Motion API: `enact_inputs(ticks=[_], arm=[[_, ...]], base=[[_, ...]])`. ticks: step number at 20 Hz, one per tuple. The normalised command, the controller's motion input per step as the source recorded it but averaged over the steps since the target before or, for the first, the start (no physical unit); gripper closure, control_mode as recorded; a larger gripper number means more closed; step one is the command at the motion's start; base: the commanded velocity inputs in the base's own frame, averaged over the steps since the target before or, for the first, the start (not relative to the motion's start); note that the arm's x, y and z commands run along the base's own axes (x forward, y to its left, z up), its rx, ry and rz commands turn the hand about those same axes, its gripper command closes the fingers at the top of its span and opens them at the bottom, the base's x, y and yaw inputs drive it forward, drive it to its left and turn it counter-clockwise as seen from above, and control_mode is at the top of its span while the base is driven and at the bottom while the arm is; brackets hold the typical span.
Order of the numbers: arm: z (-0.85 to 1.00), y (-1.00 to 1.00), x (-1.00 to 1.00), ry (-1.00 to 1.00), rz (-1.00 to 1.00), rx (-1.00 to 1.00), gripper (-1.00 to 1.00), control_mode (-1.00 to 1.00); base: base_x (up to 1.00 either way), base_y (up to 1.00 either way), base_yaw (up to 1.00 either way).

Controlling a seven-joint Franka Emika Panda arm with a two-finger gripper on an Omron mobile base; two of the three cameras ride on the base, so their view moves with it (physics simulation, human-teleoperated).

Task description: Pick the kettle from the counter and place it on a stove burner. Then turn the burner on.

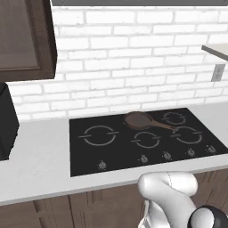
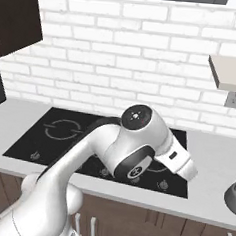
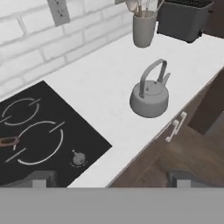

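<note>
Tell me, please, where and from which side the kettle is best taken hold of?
Probably by the arched handle of the kettle, coming from above: it stands upright on the counter with the handle raised clear over the lid, leaving room beneath for the open hand.

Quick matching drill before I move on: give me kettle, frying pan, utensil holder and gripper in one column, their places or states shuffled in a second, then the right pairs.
Things:
1. kettle
2. frying pan
3. utensil holder
4. gripper

Places or states:
A. on the black cooktop, among the burner rings
B. open, holding nothing
C. upright on the pale counter, beside the cooktop
D. by the brick wall, spoons standing in it

Pairs: 1-C, 2-A, 3-D, 4-B
</note>
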Motion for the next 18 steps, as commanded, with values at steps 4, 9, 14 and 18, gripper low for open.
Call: enact_inputs(ticks=[4, 9, 14, 18], arm=[[-0.07, -1.00, 0.07, 0.10, -0.35, 0.11, -1.00, -1.00], [-0.13, -1.00, 0.15, 0.14, -0.32, 0.15, -1.00, -1.00], [-0.09, -1.00, 0.27, 0.14, -0.28, 0.19, -1.00, -1.00], [-0.13, -0.69, 0.21, 0.00, -0.11, 0.04, -1.00, -1.00]], base=[[0.00, 0.00, 0.00], [0.00, 0.00, 0.00], [0.00, 0.00, 0.00], [0.00, 0.00, 0.00]])
